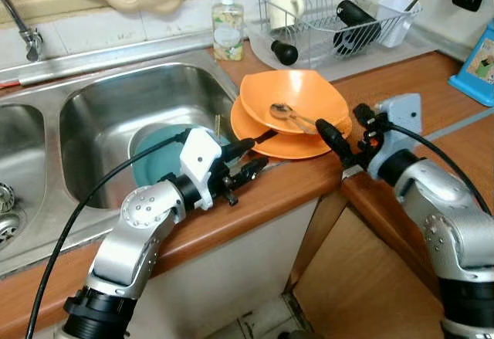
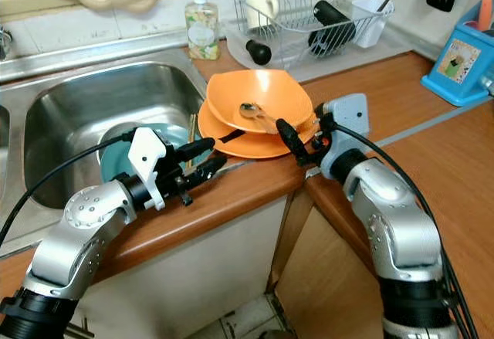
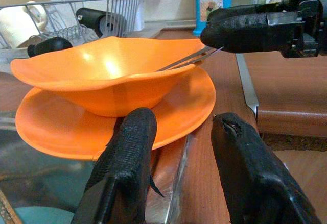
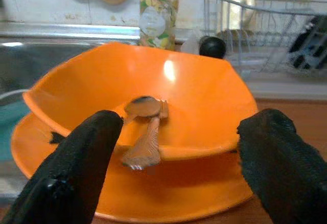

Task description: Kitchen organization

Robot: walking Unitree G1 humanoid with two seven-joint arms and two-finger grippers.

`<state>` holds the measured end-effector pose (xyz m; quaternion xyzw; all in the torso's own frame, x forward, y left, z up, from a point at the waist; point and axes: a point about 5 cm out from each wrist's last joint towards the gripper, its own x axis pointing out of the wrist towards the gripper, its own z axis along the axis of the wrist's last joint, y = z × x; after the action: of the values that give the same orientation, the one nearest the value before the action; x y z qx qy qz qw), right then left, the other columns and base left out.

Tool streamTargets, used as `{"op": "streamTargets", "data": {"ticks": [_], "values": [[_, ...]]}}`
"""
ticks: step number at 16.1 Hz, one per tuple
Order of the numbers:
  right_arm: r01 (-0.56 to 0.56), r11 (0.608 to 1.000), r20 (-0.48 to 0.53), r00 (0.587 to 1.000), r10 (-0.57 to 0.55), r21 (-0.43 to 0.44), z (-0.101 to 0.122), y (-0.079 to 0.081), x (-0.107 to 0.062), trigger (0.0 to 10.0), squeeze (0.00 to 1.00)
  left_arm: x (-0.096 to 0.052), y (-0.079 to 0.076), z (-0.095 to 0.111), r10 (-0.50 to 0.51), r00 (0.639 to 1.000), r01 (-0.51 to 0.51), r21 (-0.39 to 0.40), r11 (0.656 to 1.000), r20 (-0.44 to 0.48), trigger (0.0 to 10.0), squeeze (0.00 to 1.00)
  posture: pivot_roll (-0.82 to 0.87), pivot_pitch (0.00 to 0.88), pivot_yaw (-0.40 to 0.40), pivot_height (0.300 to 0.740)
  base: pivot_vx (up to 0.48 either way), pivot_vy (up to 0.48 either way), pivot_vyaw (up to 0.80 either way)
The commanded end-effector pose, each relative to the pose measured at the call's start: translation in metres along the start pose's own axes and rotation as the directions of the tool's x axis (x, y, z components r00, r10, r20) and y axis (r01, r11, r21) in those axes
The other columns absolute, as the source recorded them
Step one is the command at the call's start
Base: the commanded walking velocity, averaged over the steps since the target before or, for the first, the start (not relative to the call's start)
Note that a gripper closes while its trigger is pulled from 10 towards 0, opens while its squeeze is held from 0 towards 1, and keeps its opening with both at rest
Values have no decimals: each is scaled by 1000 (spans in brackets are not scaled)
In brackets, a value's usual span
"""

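Two open, empty tools, left tool (image 1: 248,161) and right tool (image 1: 333,134), flank your orange bowl (image 1: 297,100) (spoon (image 1: 284,113) inside), positioned for lifting.

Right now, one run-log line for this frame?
left end effector: open, at orange plate rim | right end effector: open, facing orange bowl | spoon: in bowl | bowl: on plate

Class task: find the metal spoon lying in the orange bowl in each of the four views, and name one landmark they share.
Left eye view: spoon in the orange bowl, just right of centre.
Right eye view: spoon at centre, in the bowl.
Left wrist view: its handle pokes over the bowl's rim, right of centre.
Right wrist view: spoon between the claw's fingers.
Shared landmark: the dish rack.
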<state>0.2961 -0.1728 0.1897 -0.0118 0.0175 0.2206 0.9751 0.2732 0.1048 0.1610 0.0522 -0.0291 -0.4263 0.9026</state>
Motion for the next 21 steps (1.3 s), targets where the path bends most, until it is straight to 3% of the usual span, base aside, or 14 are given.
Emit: {"op": "streamTargets", "data": {"ticks": [1, 21], "values": [[-17, 1000, 22, 1000, 17, 1, 4, 0, 2, 78, 0, 0, -2, 3, -9, 1000, 9, 19, 1000, 1, 10000, 0, -139, 0, 7, 740, 0, 0, 0], [-77, 996, -13, 997, 77, 51, -5, 2, 14, 0, 0, 4, -5, 6, -15, 1000, 14, 32, 999, 7, 10000, 0, -138, 0, 15, 740, 0, 0, 0]]}}
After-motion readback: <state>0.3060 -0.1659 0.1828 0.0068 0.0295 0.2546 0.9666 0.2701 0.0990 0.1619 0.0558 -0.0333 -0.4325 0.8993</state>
